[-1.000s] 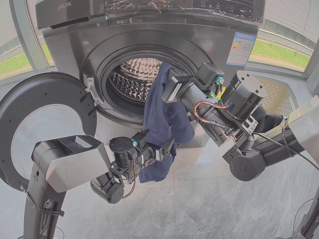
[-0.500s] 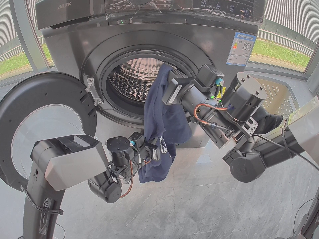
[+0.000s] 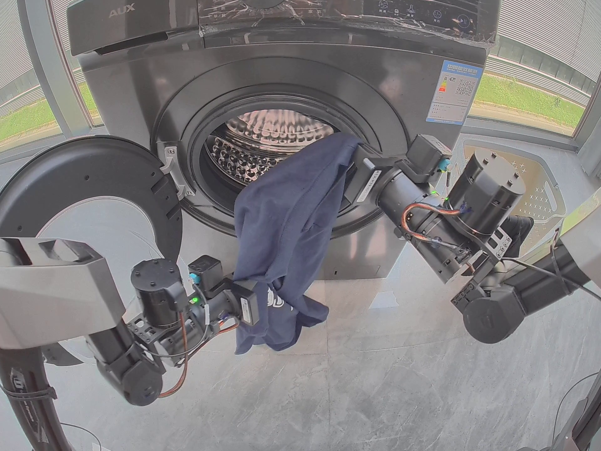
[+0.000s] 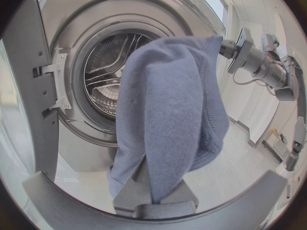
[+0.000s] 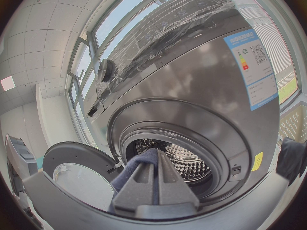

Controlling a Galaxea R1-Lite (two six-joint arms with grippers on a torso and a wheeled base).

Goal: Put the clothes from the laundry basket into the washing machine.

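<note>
My right claw (image 3: 354,171) is clenched on the top edge of a navy-blue knitted cloth garment (image 3: 288,220), holding it just in front of the round mouth of the dark grey metal front-loading washing machine (image 3: 388,89). The cloth bunches out past the tips of its two grey fingers (image 5: 137,186), with the shiny perforated steel drum (image 3: 269,139) just beyond them. My left claw (image 3: 261,300), lower and farther out from the machine, is shut on the same garment's lower part. The fabric rises from between its fingers and stretches up toward the right claw. The garment hangs between both claws, outside the drum, its hem dangling below my left claw. The round dark door (image 3: 81,183) stands open beside my left arm. Behind my right arm sits a cream perforated plastic laundry basket (image 3: 532,183) holding a black cloth (image 3: 516,227)
</note>
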